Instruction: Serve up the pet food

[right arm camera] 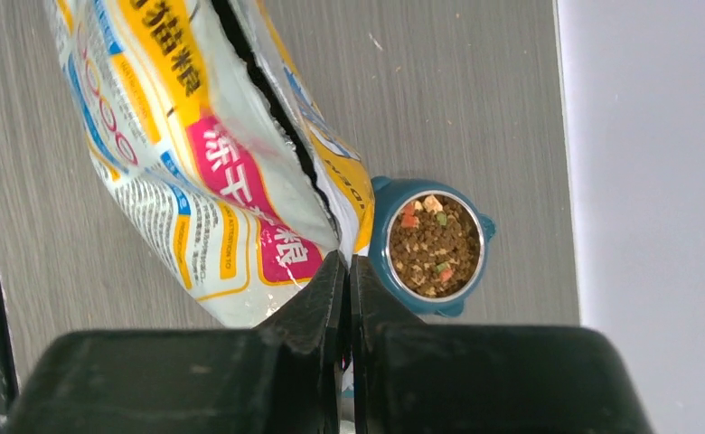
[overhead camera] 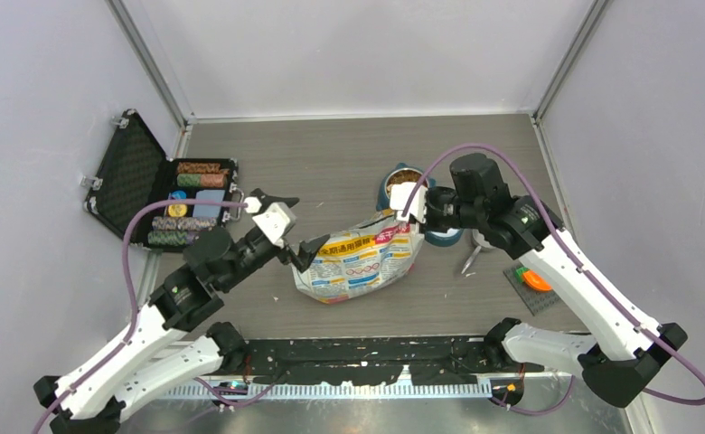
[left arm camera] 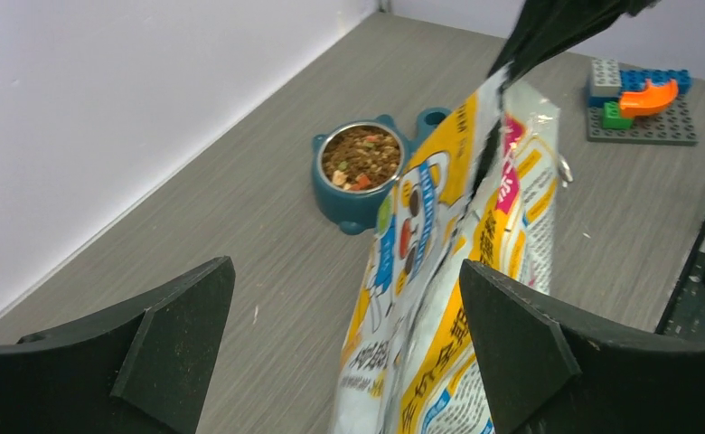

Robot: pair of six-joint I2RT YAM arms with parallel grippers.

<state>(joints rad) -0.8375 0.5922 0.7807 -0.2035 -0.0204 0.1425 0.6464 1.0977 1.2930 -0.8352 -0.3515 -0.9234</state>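
Pet food [right arm camera: 435, 246] sits in the bowl [right arm camera: 378, 237]; my left hand [left arm camera: 344, 298] gapes wide, my right hand [right arm camera: 349, 271] alone pinches the bag [right arm camera: 177, 163]; unsupported, it could slump and spill

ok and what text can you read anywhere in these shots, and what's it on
"全期通用猫粮": yellow band of the bag.
"冻干", ending in "粮": pink patch on the bag; the middle characters are unclear.
Fine print on the bag: too small to read.
Bowl, case, blocks: no readable text.
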